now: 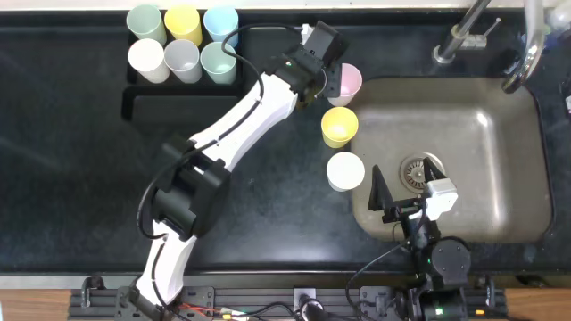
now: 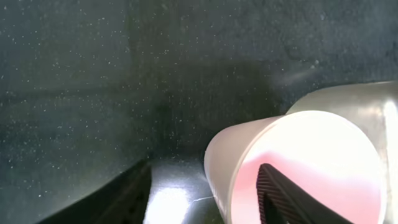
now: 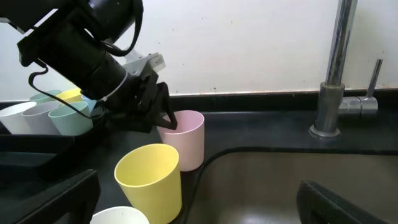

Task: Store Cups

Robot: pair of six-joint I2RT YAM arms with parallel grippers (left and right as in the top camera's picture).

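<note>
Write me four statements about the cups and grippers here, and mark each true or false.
1. Six cups stand in the tray. True.
2. The pink cup lies on its side in the sink. False: it stands upright on the counter by the sink's corner.
3. The left gripper has one finger inside the pink cup. True.
4. The right gripper holds the yellow cup. False: it is open and empty over the sink, and the yellow cup stands on the counter at the sink's edge.
</note>
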